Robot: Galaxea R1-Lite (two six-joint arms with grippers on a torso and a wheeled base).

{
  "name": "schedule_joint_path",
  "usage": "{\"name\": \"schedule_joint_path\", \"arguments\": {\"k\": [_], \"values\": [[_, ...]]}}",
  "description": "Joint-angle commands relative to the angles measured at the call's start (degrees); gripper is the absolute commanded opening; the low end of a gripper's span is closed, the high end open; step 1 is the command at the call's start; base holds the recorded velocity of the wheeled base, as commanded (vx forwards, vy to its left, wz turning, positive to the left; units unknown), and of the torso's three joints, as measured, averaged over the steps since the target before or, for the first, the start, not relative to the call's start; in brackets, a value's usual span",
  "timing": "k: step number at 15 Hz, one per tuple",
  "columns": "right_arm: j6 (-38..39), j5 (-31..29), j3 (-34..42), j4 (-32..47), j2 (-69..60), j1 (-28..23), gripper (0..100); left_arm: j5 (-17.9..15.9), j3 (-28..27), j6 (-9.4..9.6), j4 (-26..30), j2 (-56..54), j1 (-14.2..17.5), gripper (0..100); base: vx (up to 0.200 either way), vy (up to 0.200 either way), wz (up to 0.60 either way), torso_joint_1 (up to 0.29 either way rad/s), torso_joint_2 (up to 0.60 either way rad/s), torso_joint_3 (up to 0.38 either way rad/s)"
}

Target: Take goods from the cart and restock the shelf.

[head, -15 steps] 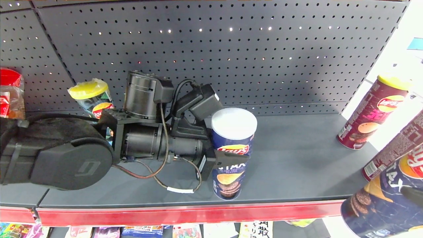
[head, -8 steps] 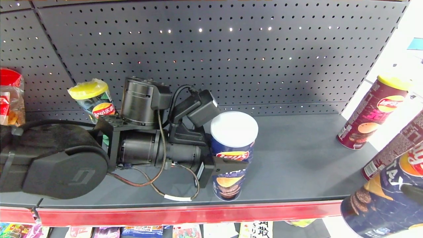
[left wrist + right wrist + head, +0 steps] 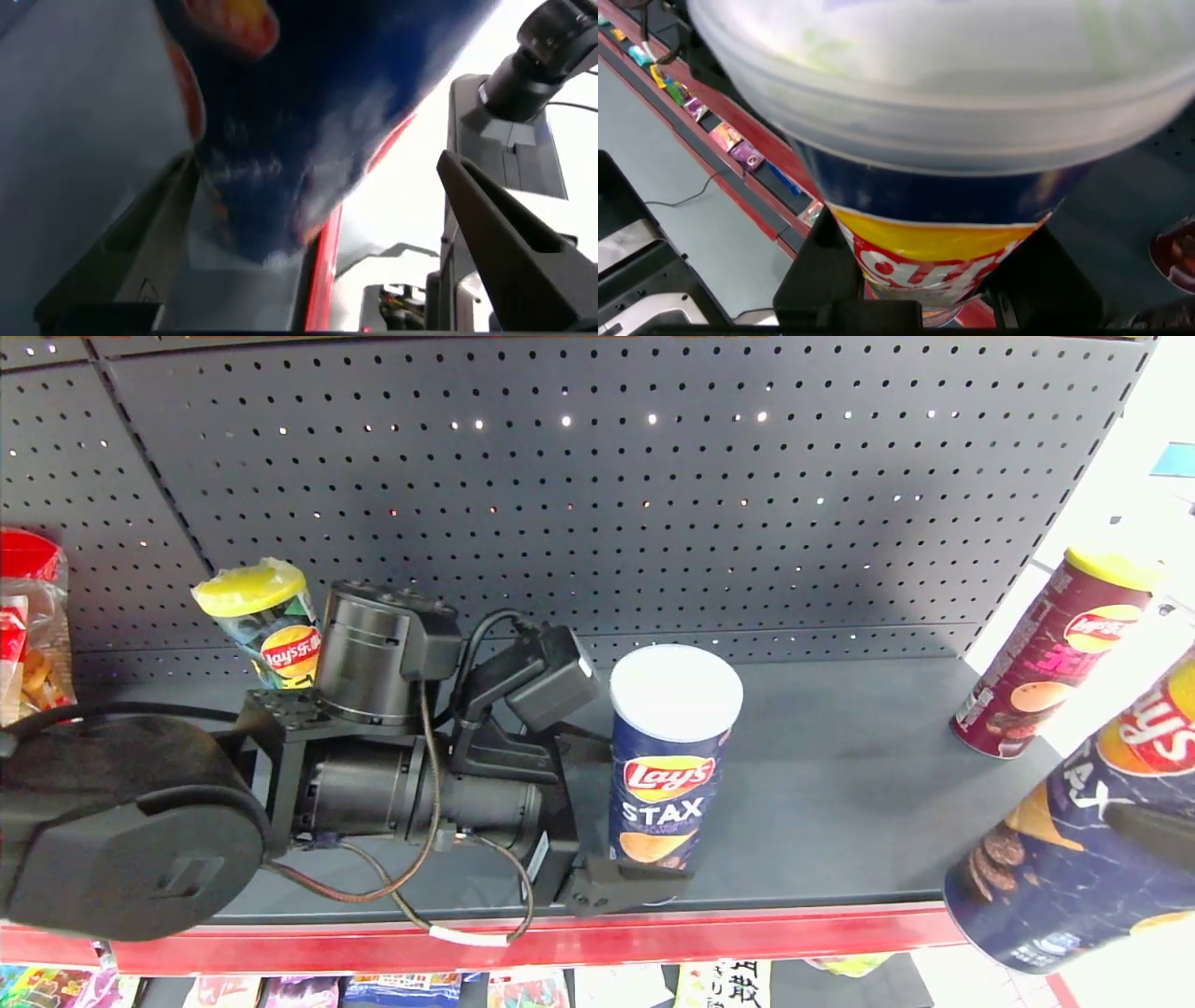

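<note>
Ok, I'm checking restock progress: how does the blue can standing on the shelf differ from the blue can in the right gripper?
The shelf can stands upright on the grey shelf; the held can is tilted, out in front of the shelf's right end. The shelf can stands between the fingers of the open left gripper; the held can is gripped by the right gripper. Both have the same dark blue wrap with a chip picture.

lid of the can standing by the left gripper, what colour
White lid, best seen in the head view.
</note>
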Motion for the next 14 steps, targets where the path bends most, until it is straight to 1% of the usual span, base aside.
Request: {"name": "schedule_joint_path", "arguments": {"k": [1, 2, 3, 4, 5, 6, 7, 9, 11, 12, 13, 14], "values": [[-0.17, 0.18, -2.75, -0.2, 5.1, 0.2, 0, 0.19, 2.43, -0.29, -0.23, -2.81, 1.12, 100, 0.0, 0.0, 0.0, 0.0, 0.0, 0.0], [-0.26, 0.62, -6.44, -0.37, 10.81, 0.55, 0, 1.07, 5.85, -0.56, -0.23, -6.15, 2.79, 100, 0.0, 0.0, 0.0, 0.0, 0.0, 0.0], [-0.35, 1.06, -8.46, -0.9, 14.33, 1.34, 0, 1.07, 7.96, -0.64, -0.23, -8.34, 3.85, 100, 0.0, 0.0, 0.0, 0.0, 0.0, 0.0], [-0.26, 1.06, -9.78, -2.83, 17.67, 2.4, 0, 1.07, 10.16, -1.35, -0.23, -10.45, 4.55, 100, 0.0, 0.0, 0.0, 0.0, 0.0, 0.0], [-0.26, 1.06, -10.22, -4.33, 19.69, 2.75, 0, 1.07, 11.22, -1.87, -0.23, -11.68, 4.55, 100, 0.0, 0.0, 0.0, 0.0, 0.0, 0.0], [-0.26, 1.06, -11.18, -10.3, 25.58, 3.45, 0, 1.51, 14.64, -2.93, -0.23, -15.46, 5.08, 100, 0.0, 0.0, 0.0, 0.0, 0.0, 0.0], [-0.17, 1.06, -12.15, -13.82, 29.44, 4.33, 0, 2.39, 16.93, -3.28, -0.23, -17.92, 5.43, 100, 0.0, 0.0, 0.0, 0.0, 0.0, 0.0], [0.0, 1.24, -15.75, -18.13, 36.56, 4.77, 0, 4.06, 21.41, -5.04, -0.15, -23.11, 6.39, 100, 0.0, 0.0, 0.0, 0.0, 0.0, 0.0], [0.0, 2.03, -20.5, -18.57, 41.92, 4.77, 0, 7.22, 24.31, -5.92, 0.21, -27.33, 7.01, 100, 0.0, 0.0, 0.0, 0.0, 0.0, 0.0], [0.0, 2.73, -23.31, -18.74, 45.53, 4.77, 0, 11.53, 25.63, -6.01, 0.29, -29.26, 7.01, 100, 0.0, 0.0, 0.0, 0.0, 0.0, 0.0], [-0.09, 3.08, -24.72, -18.83, 47.73, 4.77, 0, 13.9, 26.33, -6.09, 0.29, -30.14, 7.01, 100, 0.0, 0.0, 0.0, 0.0, 0.0, 0.0], [0.0, 3.17, -25.95, -20.76, 50.45, 4.77, 0, 14.7, 26.51, -6.71, 0.47, -31.19, 7.01, 100, 0.0, 0.0, 0.0, 0.0, 0.0, 0.0]]}}
